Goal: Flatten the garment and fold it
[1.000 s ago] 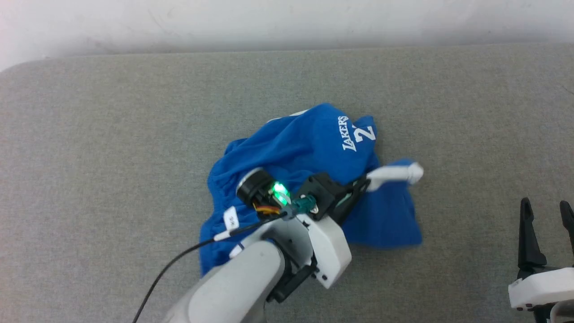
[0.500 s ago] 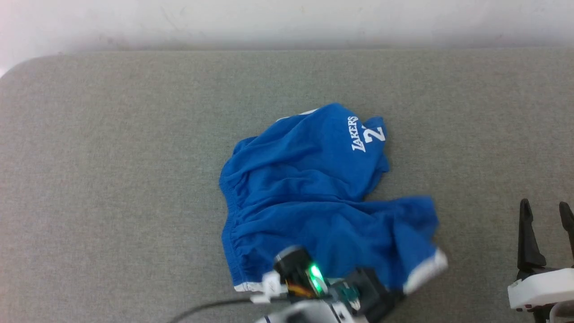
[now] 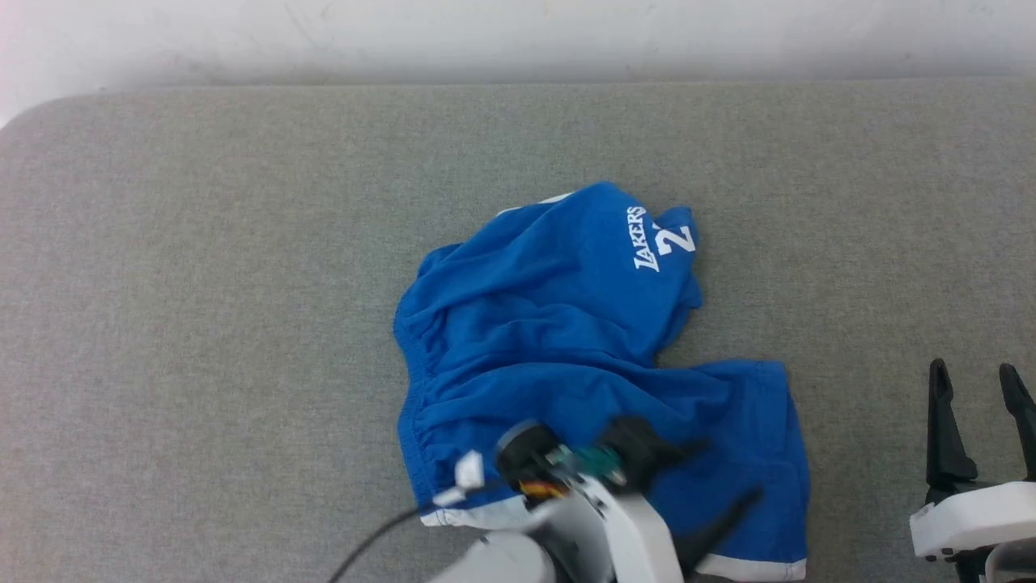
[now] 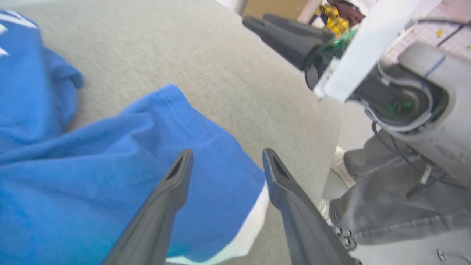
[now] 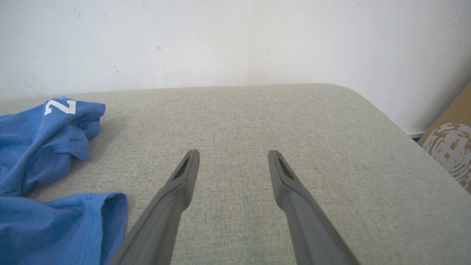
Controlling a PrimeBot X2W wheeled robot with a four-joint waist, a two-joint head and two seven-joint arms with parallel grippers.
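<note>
The garment (image 3: 558, 340), bright blue shorts with white LAKERS lettering, lies crumpled in the middle of the grey padded table (image 3: 202, 283). One leg is spread toward the near edge, its white hem (image 3: 749, 567) at the front. My left gripper (image 3: 728, 468) hovers over that leg with its jaws open. In the left wrist view the left gripper (image 4: 227, 152) has nothing between its fingers, and the blue cloth (image 4: 110, 165) lies below. My right gripper (image 3: 975, 380) stands open at the near right, apart from the shorts. The right gripper (image 5: 233, 151) points over bare table, with the garment (image 5: 36, 147) to its left.
A white wall (image 3: 518, 40) runs behind the table's far edge. The table's right edge is rounded, with a cardboard box (image 5: 449, 143) beyond it. In the left wrist view a person's grey trouser leg (image 4: 386, 209) stands off the table edge, below my right arm (image 4: 368, 55).
My left gripper pulled the white-hemmed leg toward the near edge, then opened and let it go. That leg now lies spread out. The right gripper has stayed put.
</note>
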